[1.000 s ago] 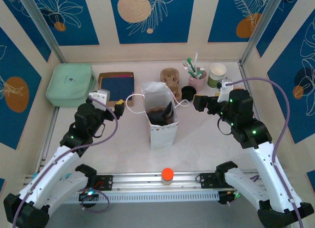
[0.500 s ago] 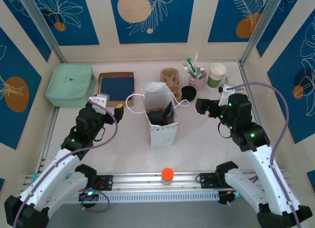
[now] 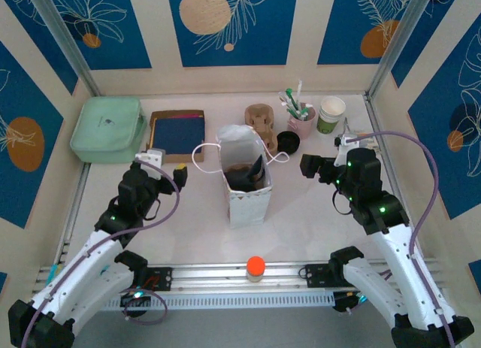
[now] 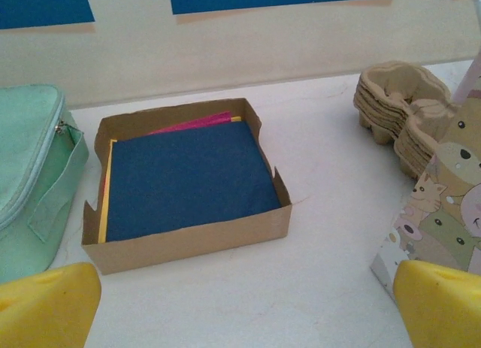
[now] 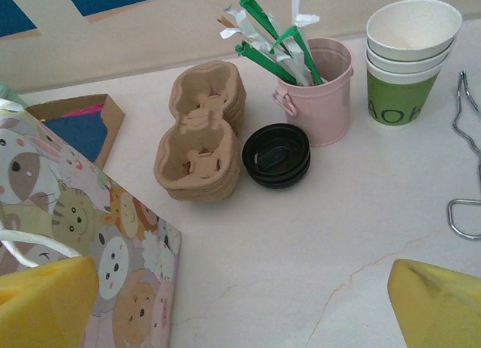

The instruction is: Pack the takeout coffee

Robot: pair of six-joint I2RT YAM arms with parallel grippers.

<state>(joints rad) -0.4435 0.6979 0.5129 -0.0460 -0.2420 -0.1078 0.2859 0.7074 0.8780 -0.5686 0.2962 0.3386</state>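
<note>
– Paper bag (image 3: pixel 244 189), printed with cartoon animals, was pictured upright at the centre of the table (image 3: pixel 316 213). Where was the takeout coffee (image 3: pixel 256 167) placed?
– Inside the bag, it was judged. A dark, lid-like shape was glimpsed in the open mouth beside something brown, though the cup itself could not be made out. Packing was reckoned all but done.
– What was called for next?
– Little, it was thought: perhaps a check that the cup was seated upright.
– How were the arms posed?
– Both were bent at the elbow, one on each side of the bag and apart from it. The left gripper (image 4: pixel 244 307) was aimed at the far box of napkins (image 4: pixel 184 175), the right gripper (image 5: pixel 240 303) at the far pulp carriers (image 5: pixel 199 137) and black lids (image 5: pixel 276 154). Both pairs of yellow fingers (image 4: pixel 45 303) were spread wide, with nothing held.
</note>
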